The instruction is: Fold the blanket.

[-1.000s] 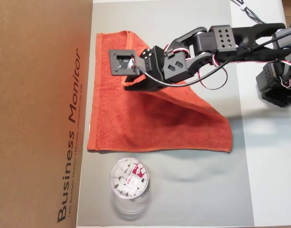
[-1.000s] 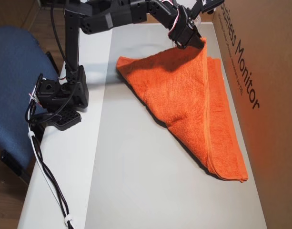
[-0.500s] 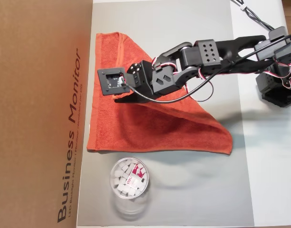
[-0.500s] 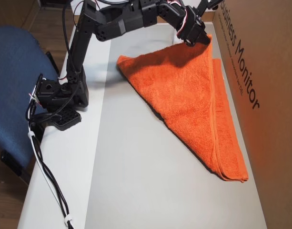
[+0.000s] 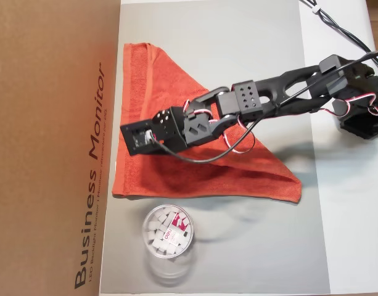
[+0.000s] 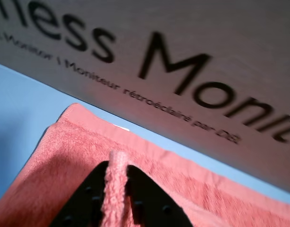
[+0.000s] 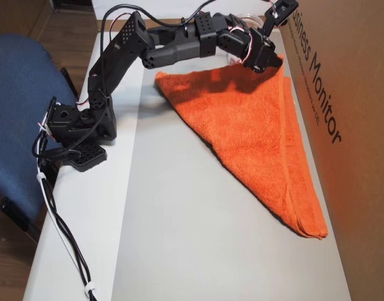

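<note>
Blanket corner pinched, diagonal fold nearly laid.
We see the blanket (image 5: 207, 154) lying as a triangle on the table (image 5: 262, 246) beside the cardboard box (image 5: 47, 148); our tool (image 6: 117, 189) is clenched on a fuzzy edge, so next we judge: lower, align hems, release.

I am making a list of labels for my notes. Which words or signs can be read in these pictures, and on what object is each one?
"Business Monitor": large black print on the cardboard box, readable in both overhead views.
"Moniteur rétroéclairé par DEL": smaller line under it, partly blurred in the wrist view.
Red and white print inside the clear plastic jar: too small to read.
The blanket and gripper: no text.
</note>
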`<state>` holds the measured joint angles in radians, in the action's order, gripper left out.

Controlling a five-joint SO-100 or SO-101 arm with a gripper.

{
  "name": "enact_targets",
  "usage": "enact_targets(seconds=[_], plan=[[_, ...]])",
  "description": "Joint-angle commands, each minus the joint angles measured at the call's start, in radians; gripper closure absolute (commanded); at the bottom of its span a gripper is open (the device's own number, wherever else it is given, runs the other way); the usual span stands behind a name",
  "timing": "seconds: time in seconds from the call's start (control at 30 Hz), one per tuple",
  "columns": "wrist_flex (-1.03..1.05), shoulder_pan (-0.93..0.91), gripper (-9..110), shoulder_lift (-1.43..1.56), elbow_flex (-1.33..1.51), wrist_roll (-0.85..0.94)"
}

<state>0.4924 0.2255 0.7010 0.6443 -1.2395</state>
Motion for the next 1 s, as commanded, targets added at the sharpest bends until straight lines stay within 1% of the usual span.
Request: enact_targets(seconds=[0.0, 0.17, 0.3, 0.43, 0.6, 0.8, 0.97], plan=[[-0.098, 0.023, 102, -0.017, -0.06, 0.046], [-0.196, 0.054, 102, -0.084, -0.06, 0.055], [-0.235, 0.074, 102, -0.124, -0.06, 0.163], [-0.244, 0.075, 101, -0.147, -0.06, 0.207], [-0.242, 0.071, 101, -0.149, -0.051, 0.209], [-0.23, 0.074, 93, -0.152, -0.041, 0.209], [-0.242, 0.086, 92, -0.179, -0.044, 0.193]])
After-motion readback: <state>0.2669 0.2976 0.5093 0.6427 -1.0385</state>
